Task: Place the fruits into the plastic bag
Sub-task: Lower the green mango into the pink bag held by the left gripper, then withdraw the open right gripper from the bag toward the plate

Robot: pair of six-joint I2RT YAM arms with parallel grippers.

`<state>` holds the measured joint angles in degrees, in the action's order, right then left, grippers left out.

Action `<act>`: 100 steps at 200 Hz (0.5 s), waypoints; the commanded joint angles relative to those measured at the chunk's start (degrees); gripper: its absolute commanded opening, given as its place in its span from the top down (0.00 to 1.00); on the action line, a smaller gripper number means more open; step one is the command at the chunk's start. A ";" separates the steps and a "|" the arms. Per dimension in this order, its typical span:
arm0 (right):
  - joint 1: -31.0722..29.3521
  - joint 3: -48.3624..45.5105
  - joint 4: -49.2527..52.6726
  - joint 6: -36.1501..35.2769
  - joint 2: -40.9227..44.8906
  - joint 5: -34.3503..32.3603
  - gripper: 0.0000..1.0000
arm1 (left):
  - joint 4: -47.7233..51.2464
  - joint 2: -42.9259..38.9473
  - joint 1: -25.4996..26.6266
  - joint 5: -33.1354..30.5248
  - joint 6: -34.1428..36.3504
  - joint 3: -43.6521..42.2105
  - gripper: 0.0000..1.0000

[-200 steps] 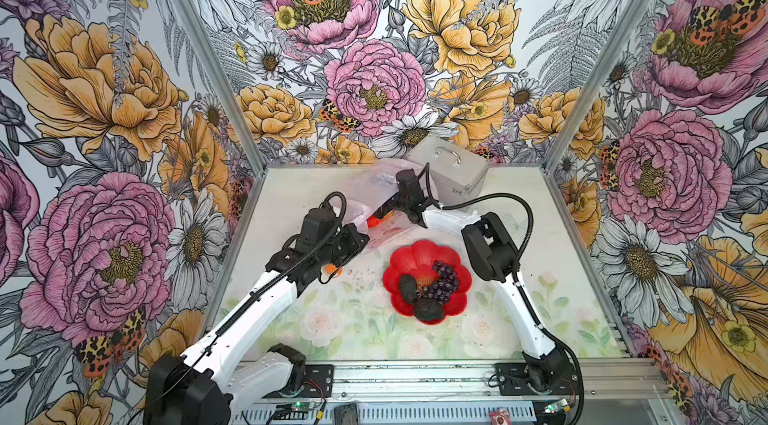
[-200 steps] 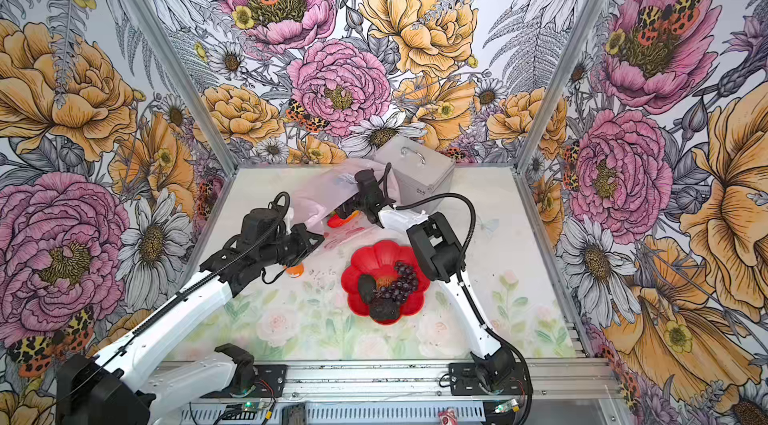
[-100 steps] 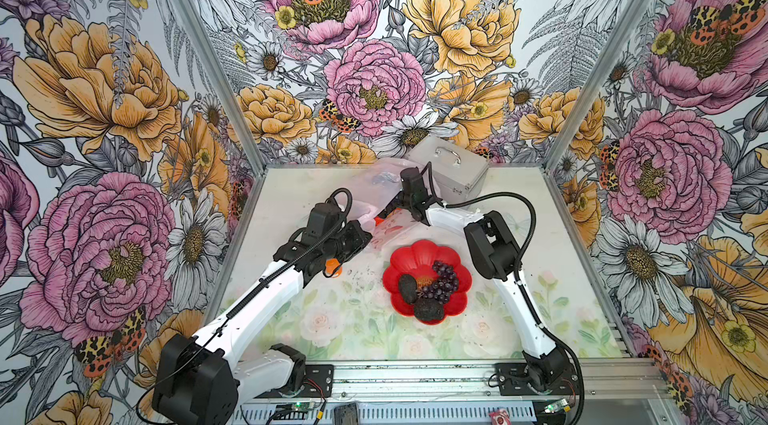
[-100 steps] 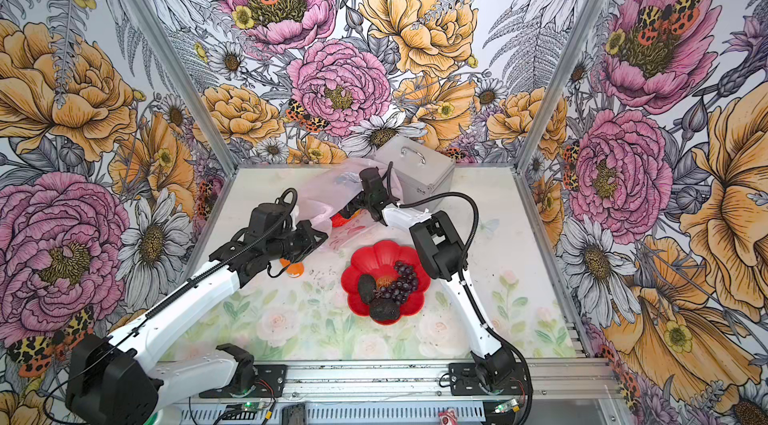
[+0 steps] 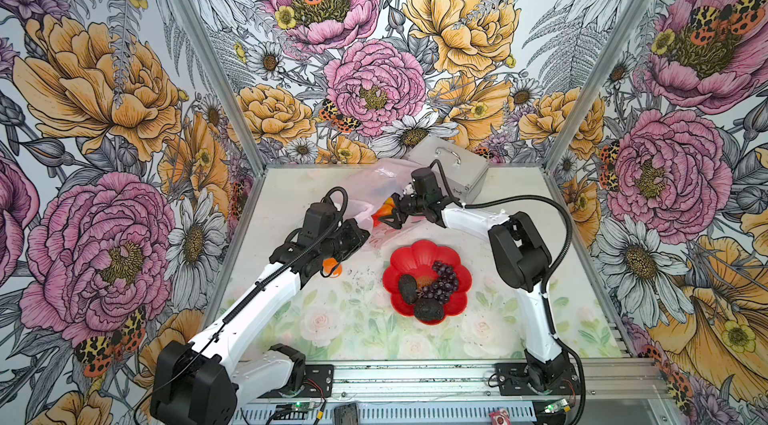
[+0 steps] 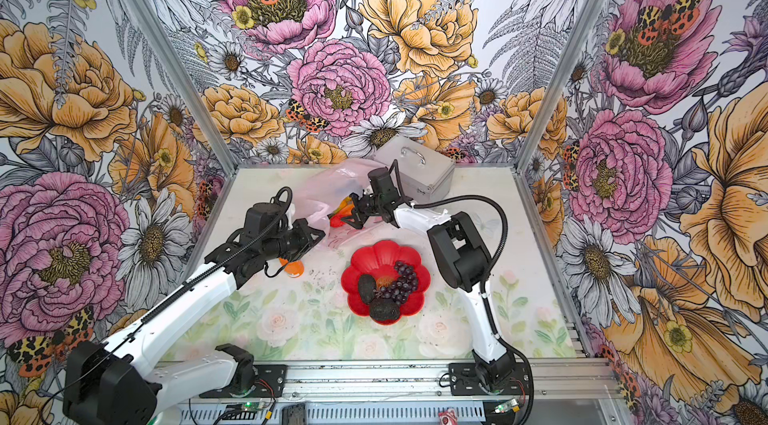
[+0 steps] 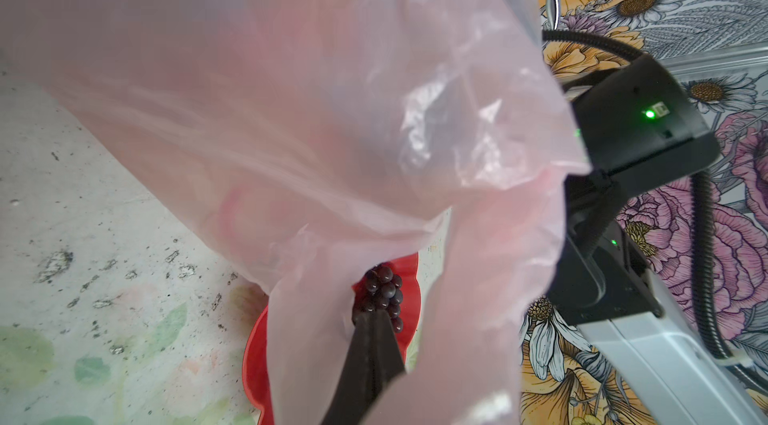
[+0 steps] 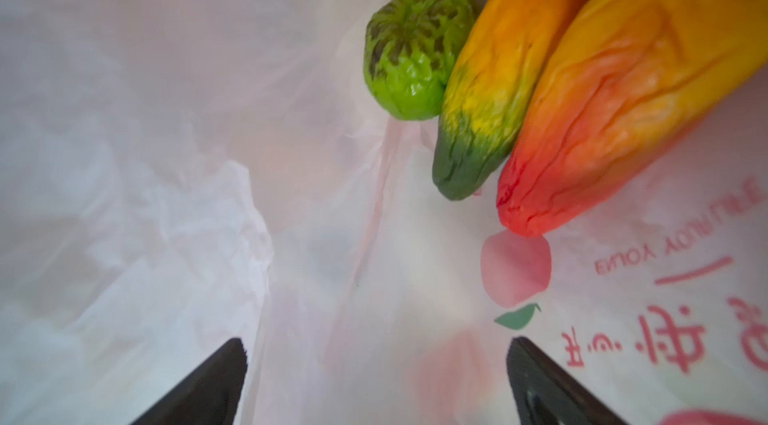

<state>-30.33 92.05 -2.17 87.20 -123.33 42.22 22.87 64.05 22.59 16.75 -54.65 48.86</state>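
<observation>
**Task partly done.** Two mangoes (image 8: 498, 82) and a lime (image 8: 411, 48) lie inside the bag (image 5: 374, 186), at the rear of the table (image 5: 332, 319) beside the case (image 5: 453, 169). Right gripper (image 8: 374, 381), jaws apart and empty, sits in the bag's mouth. Left gripper (image 7: 371, 331), jaws together, pinches the bag's edge (apparently holding it up). Grapes (image 5: 442, 281) and two avocados (image 5: 407, 289) wait on the plate (image 5: 415, 250). A small orange object lies near the left gripper, off the plate-to-bag route.

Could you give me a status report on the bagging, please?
Left gripper shut on the plastic bag. Right gripper open, empty, at the bag mouth. Lime and mangoes bagged; grapes, avocados on the red plate. Nothing blocks the mouth.
</observation>
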 commanded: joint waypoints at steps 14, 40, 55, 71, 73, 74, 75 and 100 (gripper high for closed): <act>1.12 -6.69 5.71 -9.54 8.59 4.32 0.01 | -2.18 -1.94 -0.05 -2.11 -1.11 -0.88 1.00; 2.25 -11.50 9.93 -14.61 14.20 5.56 0.01 | -3.48 -0.77 0.24 -2.35 -1.60 -0.58 1.00; 3.09 -14.07 11.98 -17.81 17.90 5.73 0.01 | -3.77 0.51 0.83 -2.60 -1.55 0.30 1.00; 3.86 -15.94 14.96 -21.70 21.69 5.79 0.00 | -4.13 1.54 1.72 -3.30 -1.51 1.04 1.00; 4.05 -16.11 15.46 -22.29 22.14 5.78 0.01 | -4.15 1.70 1.81 -3.41 -1.57 1.10 1.00; 4.13 -16.20 15.80 -22.62 22.24 5.82 0.01 | -4.19 1.78 1.92 -3.45 -1.59 1.12 1.00; 4.13 -16.29 16.11 -22.96 22.51 5.79 0.00 | -4.30 1.82 1.97 -3.51 -1.59 1.14 1.00; 5.17 -16.60 26.43 -32.70 27.29 3.04 0.00 | -5.59 3.05 3.74 -4.60 -2.24 1.55 1.00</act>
<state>-26.09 75.35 13.80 66.72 -102.10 46.74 20.03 66.13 24.71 14.59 -55.77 48.82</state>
